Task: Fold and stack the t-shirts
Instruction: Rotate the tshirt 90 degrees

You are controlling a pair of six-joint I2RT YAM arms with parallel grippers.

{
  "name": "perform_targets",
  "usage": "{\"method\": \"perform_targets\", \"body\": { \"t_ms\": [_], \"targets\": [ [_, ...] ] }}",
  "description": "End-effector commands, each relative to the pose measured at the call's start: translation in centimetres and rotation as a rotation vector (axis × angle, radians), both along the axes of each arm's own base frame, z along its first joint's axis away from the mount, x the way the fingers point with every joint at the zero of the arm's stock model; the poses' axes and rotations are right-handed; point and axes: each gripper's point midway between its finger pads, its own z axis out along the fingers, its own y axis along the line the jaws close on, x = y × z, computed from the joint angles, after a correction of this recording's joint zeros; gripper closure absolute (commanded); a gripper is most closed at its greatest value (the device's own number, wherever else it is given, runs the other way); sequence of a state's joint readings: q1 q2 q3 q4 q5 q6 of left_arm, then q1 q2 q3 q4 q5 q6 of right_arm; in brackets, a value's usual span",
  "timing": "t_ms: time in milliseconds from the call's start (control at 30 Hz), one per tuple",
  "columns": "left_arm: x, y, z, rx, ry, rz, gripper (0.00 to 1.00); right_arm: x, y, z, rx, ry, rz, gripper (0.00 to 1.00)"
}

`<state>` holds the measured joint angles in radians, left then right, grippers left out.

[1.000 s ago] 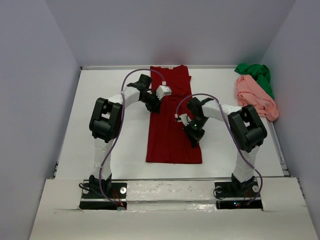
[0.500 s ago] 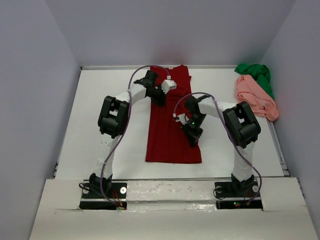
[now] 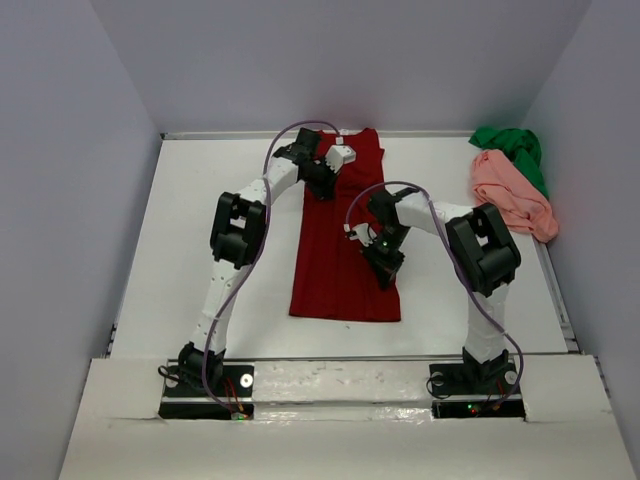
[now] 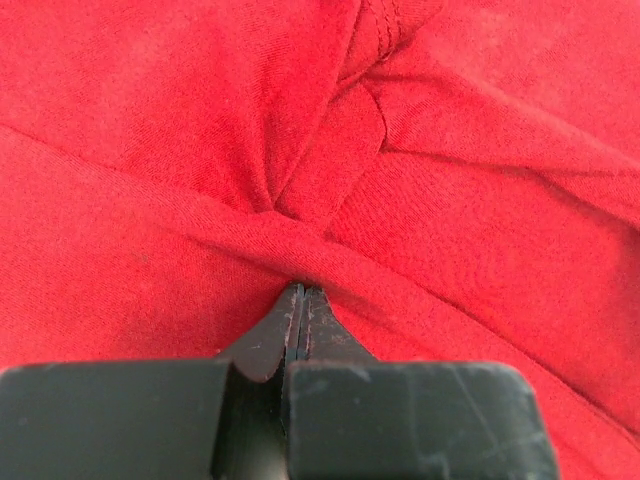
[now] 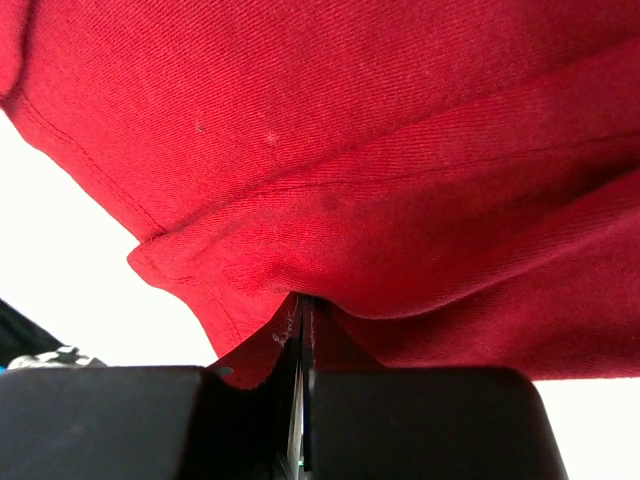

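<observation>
The dark red t-shirt (image 3: 338, 285) lies as a long narrow strip down the middle of the white table (image 3: 200, 230). My left gripper (image 3: 322, 184) sits over the shirt's far end, shut, with a bunched fold of red cloth (image 4: 300, 220) pinched at its tips (image 4: 303, 292). Near the strip's right edge, about three-quarters of the way down, my right gripper (image 3: 386, 264) is shut on a lifted hem of the same shirt (image 5: 330, 200), which drapes over its tips (image 5: 303, 302). The salmon pink t-shirt (image 3: 510, 192) and the bright green t-shirt (image 3: 512, 148) lie crumpled at the far right.
Grey walls enclose the table on the left, back and right. The pink and green pile sits against the right wall. Purple cables loop above both arms. White table surface (image 5: 70, 260) shows under the lifted hem in the right wrist view.
My left gripper has moved toward the far edge and a little right along the red shirt. The right gripper has shifted slightly left. The shirt's near hem has crept left and up.
</observation>
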<state>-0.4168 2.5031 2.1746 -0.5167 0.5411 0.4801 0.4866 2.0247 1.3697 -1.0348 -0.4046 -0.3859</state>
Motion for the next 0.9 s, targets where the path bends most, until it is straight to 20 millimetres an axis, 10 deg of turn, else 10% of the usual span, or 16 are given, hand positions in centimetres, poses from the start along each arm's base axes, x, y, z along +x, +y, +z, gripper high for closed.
{"method": "perform_targets", "body": {
  "t_ms": [0, 567, 867],
  "targets": [
    [0.7, 1.4, -1.2, 0.049, 0.055, 0.065, 1.0, 4.6, 0.3, -1.9, -0.03, -0.184, 0.066, 1.0],
    [6.5, 5.8, -0.2, 0.072, -0.027, 0.247, 1.0, 12.5, 0.0, -2.0, -0.1, -0.312, 0.015, 1.0],
    [3.4, 4.1, 5.8, -0.081, -0.024, 0.138, 0.95, 11.7, 0.2, 2.0, -0.06, -0.326, -0.001, 1.0]
  ]
}}
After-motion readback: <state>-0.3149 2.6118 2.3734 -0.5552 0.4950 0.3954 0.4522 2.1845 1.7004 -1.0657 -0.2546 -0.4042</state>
